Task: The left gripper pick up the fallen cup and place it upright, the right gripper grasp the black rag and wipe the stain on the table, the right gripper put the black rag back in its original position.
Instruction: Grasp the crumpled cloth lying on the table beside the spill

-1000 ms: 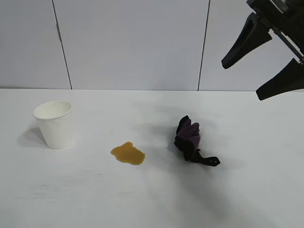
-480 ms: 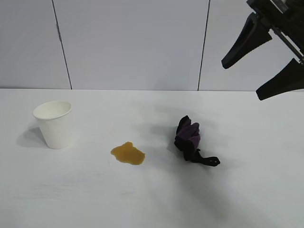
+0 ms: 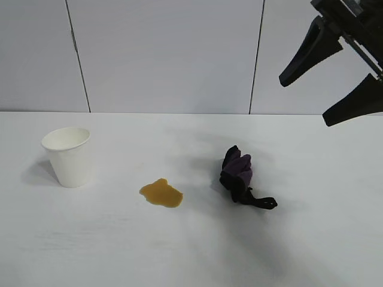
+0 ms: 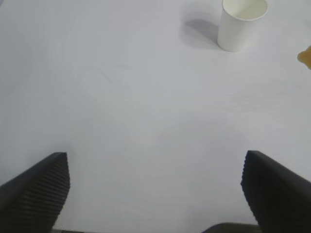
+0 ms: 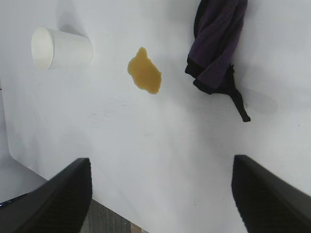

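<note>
Already the cup [image 3: 67,156] stands upright on the bench [image 3: 311,239], well apart from the stain [image 3: 161,194], which lies between it and the black rag [image 3: 240,177]. My right hand [image 3: 326,79] hangs high above the bench's far right side, fingers spread wide and empty. My left hand [image 4: 155,187] hovers over bare bench, wide open too, holding nothing.
</note>
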### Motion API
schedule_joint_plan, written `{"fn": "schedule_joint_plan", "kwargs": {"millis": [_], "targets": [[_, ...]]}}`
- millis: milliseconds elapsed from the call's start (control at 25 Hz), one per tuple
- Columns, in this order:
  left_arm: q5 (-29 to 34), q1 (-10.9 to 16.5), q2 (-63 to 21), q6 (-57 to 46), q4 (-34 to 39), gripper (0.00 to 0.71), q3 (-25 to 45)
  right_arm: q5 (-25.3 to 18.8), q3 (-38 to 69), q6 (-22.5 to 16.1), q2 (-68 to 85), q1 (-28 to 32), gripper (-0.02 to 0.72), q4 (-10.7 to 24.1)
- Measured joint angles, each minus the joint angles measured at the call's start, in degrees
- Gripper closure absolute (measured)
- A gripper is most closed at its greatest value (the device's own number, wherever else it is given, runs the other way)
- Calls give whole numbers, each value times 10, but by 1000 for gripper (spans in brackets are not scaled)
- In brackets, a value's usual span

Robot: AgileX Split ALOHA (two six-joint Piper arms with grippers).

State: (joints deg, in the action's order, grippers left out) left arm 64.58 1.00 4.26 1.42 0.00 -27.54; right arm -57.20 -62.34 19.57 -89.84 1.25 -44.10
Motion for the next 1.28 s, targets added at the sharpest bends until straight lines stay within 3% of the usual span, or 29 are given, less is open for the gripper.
{"fn": "schedule_joint_plan", "kwargs": {"millis": [160,480,600,800,1120,1280], "targets": [[0,0,-45,0,0,20,0,0,0,0,0,0,159,0],[1,0,-51,0,0,20,0,18,0,0,0,0,159,3],[1,0,-51,0,0,20,0,39,0,-5,0,0,159,37],[1,0,-51,0,0,20,0,61,-4,-58,-17,0,159,100],[1,0,-51,0,0,20,0,28,-108,-110,-110,-12,159,138],[1,0,-51,0,0,20,0,25,-177,-154,-156,-63,159,194]]}}
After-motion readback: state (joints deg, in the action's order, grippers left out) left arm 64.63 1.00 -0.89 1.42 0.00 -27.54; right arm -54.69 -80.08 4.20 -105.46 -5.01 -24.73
